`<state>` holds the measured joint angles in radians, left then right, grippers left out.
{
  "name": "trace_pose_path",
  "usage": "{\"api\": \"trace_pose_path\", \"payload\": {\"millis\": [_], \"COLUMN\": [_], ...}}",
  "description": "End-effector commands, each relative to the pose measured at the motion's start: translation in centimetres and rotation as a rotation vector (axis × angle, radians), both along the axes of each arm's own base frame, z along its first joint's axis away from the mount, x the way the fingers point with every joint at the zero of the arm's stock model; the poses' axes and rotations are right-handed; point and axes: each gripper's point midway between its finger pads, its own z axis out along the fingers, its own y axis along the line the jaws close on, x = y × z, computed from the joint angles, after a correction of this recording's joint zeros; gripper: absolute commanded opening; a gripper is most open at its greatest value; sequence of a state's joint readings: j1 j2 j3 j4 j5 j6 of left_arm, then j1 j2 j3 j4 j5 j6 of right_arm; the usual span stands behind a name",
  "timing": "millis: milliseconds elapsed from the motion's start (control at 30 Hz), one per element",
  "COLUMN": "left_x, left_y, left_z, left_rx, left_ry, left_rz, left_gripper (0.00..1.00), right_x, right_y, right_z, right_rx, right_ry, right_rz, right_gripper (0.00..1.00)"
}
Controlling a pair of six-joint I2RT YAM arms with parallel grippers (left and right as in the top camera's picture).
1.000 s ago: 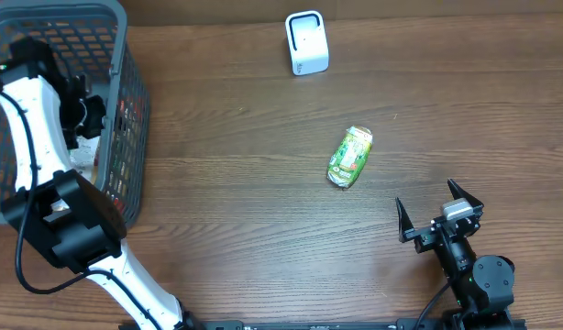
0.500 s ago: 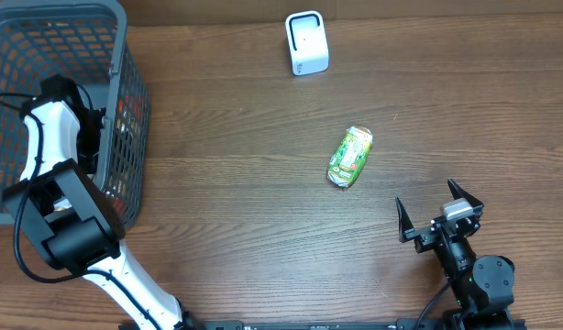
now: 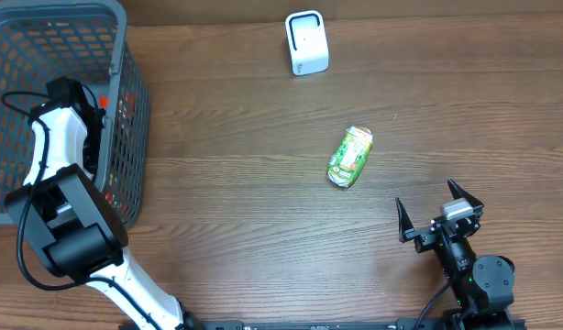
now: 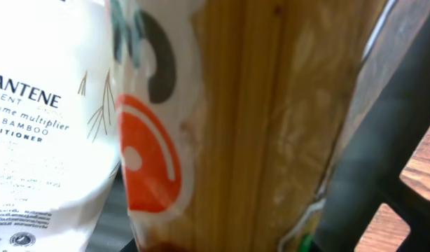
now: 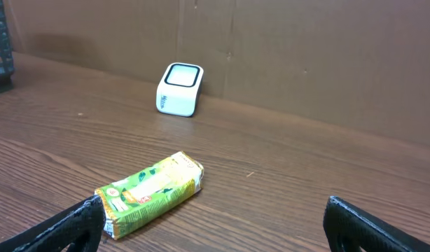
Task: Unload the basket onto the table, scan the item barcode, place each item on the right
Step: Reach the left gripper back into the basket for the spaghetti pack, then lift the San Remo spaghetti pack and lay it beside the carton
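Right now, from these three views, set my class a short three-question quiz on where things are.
1. True or false: the green plastic-wrapped packet lies on the brown wooden table, outside the grey plastic mesh basket.
2. Which arm reaches into that basket: A left, B right?
3. Fill in: the right end effector is ___, nothing between its fingers.
Key: 1 true; 2 A; 3 open.
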<state>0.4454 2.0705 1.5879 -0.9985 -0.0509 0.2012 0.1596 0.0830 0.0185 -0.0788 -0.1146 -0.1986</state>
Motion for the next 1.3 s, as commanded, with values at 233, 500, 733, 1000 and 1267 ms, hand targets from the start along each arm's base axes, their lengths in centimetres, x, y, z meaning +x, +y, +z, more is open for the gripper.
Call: {"api": "trace_pose_path", "payload": {"millis": [233, 500, 733, 1000, 1267], "left_x": [4.6, 6.7, 5.1, 4.9, 4.7], "left_y": [2.3, 1.2, -1.7, -14.5, -25.6], "left_z": [12.4, 28.0, 36.8, 42.1, 39.4], "left_rx": [0.041, 0.038, -0.041, -0.683, -0.701], "left_ry": [-0.184, -0.575, -0.832, -0.900, -0.725], "left_rz": [0.273, 0.263, 0.289, 0.117, -0.062], "left_gripper": [0.04, 0.04, 0.04, 0.04, 0.04], "right_x": [0.0, 0.0, 0.0, 0.0, 0.0], "right_y": [0.0, 0.0, 0.0, 0.0, 0.0], "right_z": [-0.2, -0.2, -0.2, -0.2, -0.2], "right_rx": [-0.001, -0.001, -0.001, -0.001, -0.001], "right_ry": [-0.002, -0.002, -0.002, -0.002, -0.002], "right_rz": [-0.003, -0.003, -0.003, -0.003, -0.003], "right_gripper": [1.00, 1.00, 1.00, 1.00, 1.00]}}
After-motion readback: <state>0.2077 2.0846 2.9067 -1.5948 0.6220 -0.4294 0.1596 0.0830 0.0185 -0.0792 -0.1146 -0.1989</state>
